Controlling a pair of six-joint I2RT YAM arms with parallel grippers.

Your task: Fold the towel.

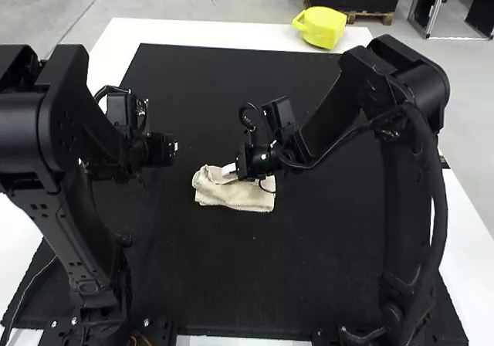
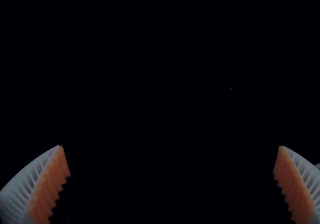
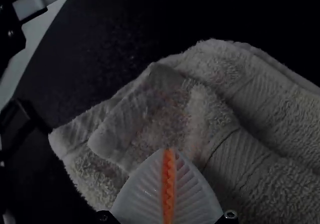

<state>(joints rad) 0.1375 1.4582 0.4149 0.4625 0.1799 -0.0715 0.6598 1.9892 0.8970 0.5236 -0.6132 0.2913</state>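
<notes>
Over the left part of the mat, my left gripper [image 1: 160, 150] is apart from the towel [image 1: 243, 197]. The left wrist view has the left gripper [image 2: 170, 146] open, its fingers wide apart with nothing between them. My right gripper [image 1: 230, 169] is at the towel's far side, in the middle of the mat. In the right wrist view the right gripper [image 3: 169, 150] is shut, its pads together over the towel [image 3: 215, 109]; no cloth can be made out between them. The towel lies folded in layers, slightly rumpled, with a corner turned over.
A black mat [image 1: 231, 273] covers most of the white table [image 1: 185, 31]. On the table's far edge stands a yellow container [image 1: 323, 28], off to the right. Both arms' links rise at either side of the towel.
</notes>
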